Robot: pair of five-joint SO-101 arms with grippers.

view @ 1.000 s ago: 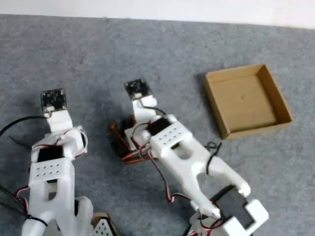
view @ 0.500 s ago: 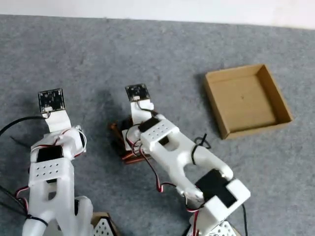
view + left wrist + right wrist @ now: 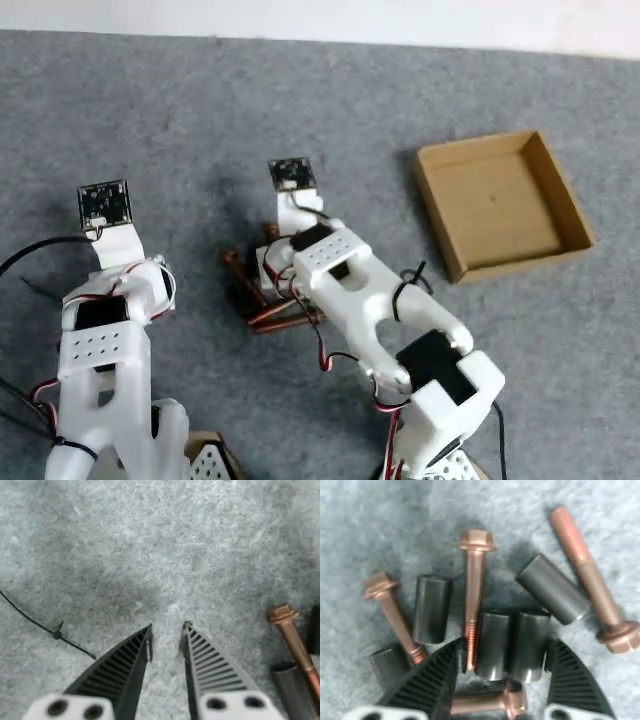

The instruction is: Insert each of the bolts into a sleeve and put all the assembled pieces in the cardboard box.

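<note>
My right gripper [image 3: 503,647] is open, low over a pile of copper bolts [image 3: 474,582] and dark sleeves [image 3: 432,610]. Two sleeves [image 3: 492,645] lying side by side sit between its fingers, with a bolt's threaded tip next to them. Another bolt [image 3: 592,580] and a slanted sleeve [image 3: 552,595] lie farther out. In the high view the pile [image 3: 275,305] lies under the right arm [image 3: 350,290]. The cardboard box [image 3: 575,210] stands empty at the right. My left gripper [image 3: 167,632] hangs open over bare carpet with nothing in it, beside one bolt [image 3: 292,637] and a sleeve [image 3: 295,690].
Grey carpet covers the table. A black cable tie [image 3: 55,632] lies on it near the left gripper. The left arm [image 3: 100,330] stands left of the pile. A light strip [image 3: 320,15] runs along the far edge.
The right arm's wrist has shifted slightly away and to the right over the pile, and its lower links swung left. The left arm has not moved.
</note>
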